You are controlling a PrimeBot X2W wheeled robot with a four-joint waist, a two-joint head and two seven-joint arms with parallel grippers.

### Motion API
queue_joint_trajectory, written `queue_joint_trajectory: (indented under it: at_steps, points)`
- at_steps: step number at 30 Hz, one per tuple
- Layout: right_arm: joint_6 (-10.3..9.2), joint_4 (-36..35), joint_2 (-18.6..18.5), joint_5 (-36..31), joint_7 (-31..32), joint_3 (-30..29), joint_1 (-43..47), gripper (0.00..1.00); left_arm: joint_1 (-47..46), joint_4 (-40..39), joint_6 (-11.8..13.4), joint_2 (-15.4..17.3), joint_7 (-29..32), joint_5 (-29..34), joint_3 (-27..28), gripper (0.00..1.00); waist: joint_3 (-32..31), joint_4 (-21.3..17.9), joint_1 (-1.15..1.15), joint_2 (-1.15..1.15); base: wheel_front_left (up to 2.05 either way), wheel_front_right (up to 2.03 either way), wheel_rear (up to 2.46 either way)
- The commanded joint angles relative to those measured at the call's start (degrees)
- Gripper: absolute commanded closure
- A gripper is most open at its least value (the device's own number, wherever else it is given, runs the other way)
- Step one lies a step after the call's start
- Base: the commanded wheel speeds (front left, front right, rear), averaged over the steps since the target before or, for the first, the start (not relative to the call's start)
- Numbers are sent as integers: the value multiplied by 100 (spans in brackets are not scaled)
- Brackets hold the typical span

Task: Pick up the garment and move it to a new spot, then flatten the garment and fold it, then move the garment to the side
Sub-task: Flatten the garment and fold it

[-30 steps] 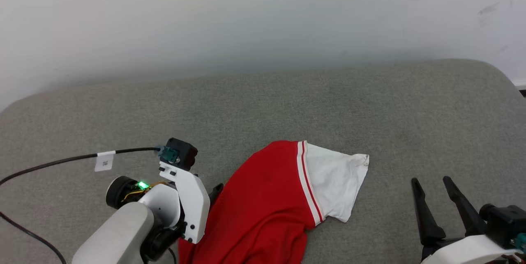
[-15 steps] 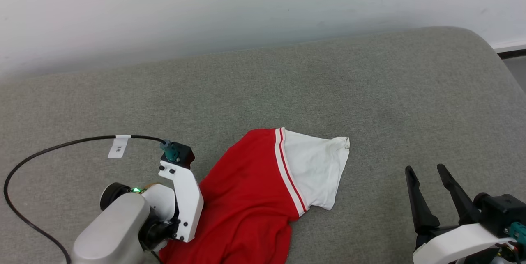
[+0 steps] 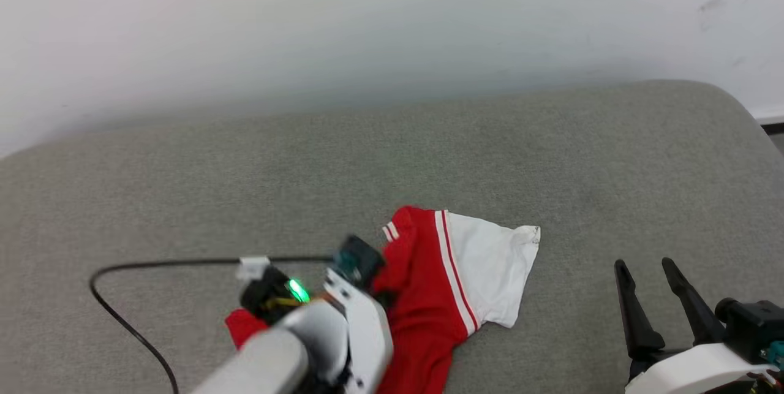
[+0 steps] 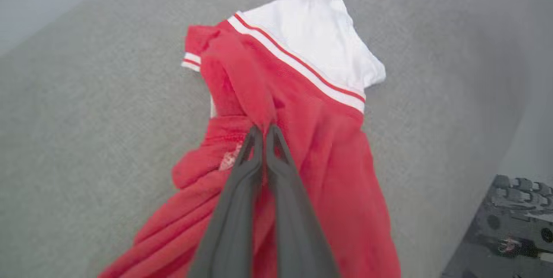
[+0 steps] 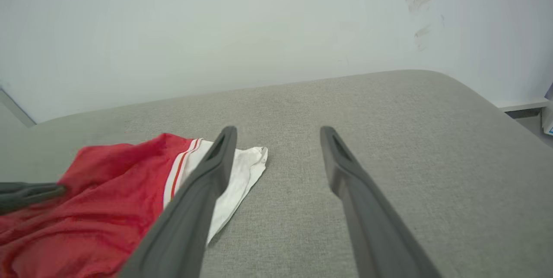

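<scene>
Left gripper pinched closed on a raised fold of the red garment, low and centre in the head view.

Its two dark fingers meet tip to tip in the left wrist view, with red cloth gathered between them and bunched in ridges on either side. The garment lies crumpled on a grey fabric cushion, its white sleeve spread flat toward the right and edged by red-and-white stripes. A black cable loops across the cushion at lower left, leading to the left wrist, where a green light glows. The right gripper sits at the lower right corner, fingers spread apart and holding nothing, well clear of the sleeve. A pale wall fills the upper frame.
</scene>
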Motion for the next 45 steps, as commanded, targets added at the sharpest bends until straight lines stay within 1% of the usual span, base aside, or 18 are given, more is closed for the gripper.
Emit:
queue_joint_trajectory:
  at_steps: [1, 5, 8, 9, 10, 11, 14, 17, 22, 26, 27, 28, 31, 34, 37, 41, 45]
  points:
    - [-2, -47, 8, 20, 7, 9, 24, 0, 211, -112, -2, -33, 70, -8, -112, 100, -57, 74, 0, 0, 0, 0, 0]
    - [-2, -82, 8, 42, 27, 20, 69, 0, 822, -269, 11, -128, 306, -224, -442, 100, -79, 119, 0, 0, 0, 0, 0]
    - [-2, -104, 8, 49, 30, 10, 84, 0, 1112, -250, 41, -185, 379, -393, -538, 100, -59, 154, 0, 0, 0, 0, 0]
    - [-2, -114, 8, 57, 29, -2, 90, 0, 1155, -261, 68, -199, 339, -403, -530, 73, -46, 174, 0, 0, 0, 0, 0]
    - [-2, -117, 8, 52, 31, -8, 93, 0, 1173, -273, 90, -197, 275, -381, -520, 9, -39, 192, 0, 0, 0, 0, 0]
    - [-2, -121, 8, 49, 26, -32, 103, 0, 1185, -297, 115, -212, 178, -346, -497, 0, -47, 219, 0, 0, 0, 0, 0]
    - [-2, -135, 8, 16, 39, -70, 95, 0, 1116, -369, 236, -255, -223, -229, -356, 0, -90, 290, 0, 0, 0, 0, 0]
    - [-2, -143, 7, -12, 73, -100, 143, 0, 1072, -504, 412, -317, -682, -107, -173, 0, -186, 353, 0, 0, 0, 0, 0]
    - [-2, -194, 8, -40, 120, -119, 183, 0, 1112, -756, 737, -350, -1382, 34, 185, 0, -272, 431, 0, 0, 0, 0, 0]
    - [-2, -220, 8, -49, 146, -153, 234, 0, 1221, -880, 1096, -383, -2042, 99, 588, 0, -340, 493, 0, 0, 0, 0, 0]
    - [-2, -220, 8, -49, 146, -153, 234, 0, 1221, -880, 1096, -383, -2042, 99, 588, 0, -340, 493, 0, 0, 0, 0, 0]
    - [-2, -226, 8, -50, 156, -156, 235, 0, 1252, -901, 1183, -395, -2256, 86, 733, 0, -354, 506, 0, 0, 0, 0, 0]
    - [-2, -235, 8, -61, 182, -154, 274, 0, 1379, -860, 1381, -348, -2782, 87, 1066, 0, -394, 530, 0, 0, 0, 0, 0]
    - [-2, -246, 8, -65, 198, -159, 287, 0, 1464, -798, 1521, -259, -3194, 115, 1346, 0, -406, 553, 0, 0, 0, 0, 0]
    - [-2, -253, 7, -70, 218, -166, 296, 0, 1556, -731, 1623, -108, -3471, 93, 1593, 0, -410, 575, 0, 0, 0, 0, 0]
    - [-2, -244, 7, -77, 233, -172, 289, 0, 1701, -667, 1781, 82, -3641, 94, 1872, 0, -402, 603, 0, 0, 0, 0, 0]
    - [-2, -152, 7, -67, 347, -277, 232, 0, 1807, -618, 1815, 197, -3713, 95, 1989, 0, -391, 655, 0, 0, 0, 0, 0]
